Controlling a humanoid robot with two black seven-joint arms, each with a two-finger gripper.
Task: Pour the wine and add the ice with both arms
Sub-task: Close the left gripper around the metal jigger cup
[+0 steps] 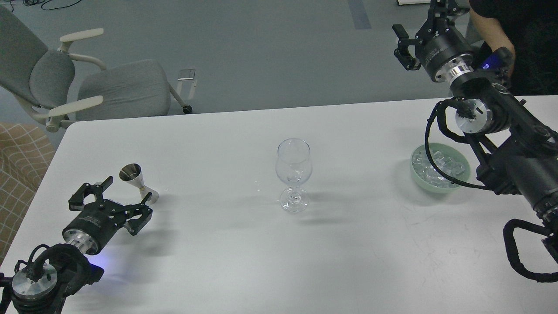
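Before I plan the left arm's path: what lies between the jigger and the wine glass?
Only bare white table separates the jigger and wine glass, per the head view.

A grey office chair (87, 83) stands beyond the white table (218, 261).

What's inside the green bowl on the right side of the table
The green bowl holds a heap of clear ice cubes. A black cable loop from the right arm crosses in front, covering part of the heap, and the bowl's bottom is covered by ice.
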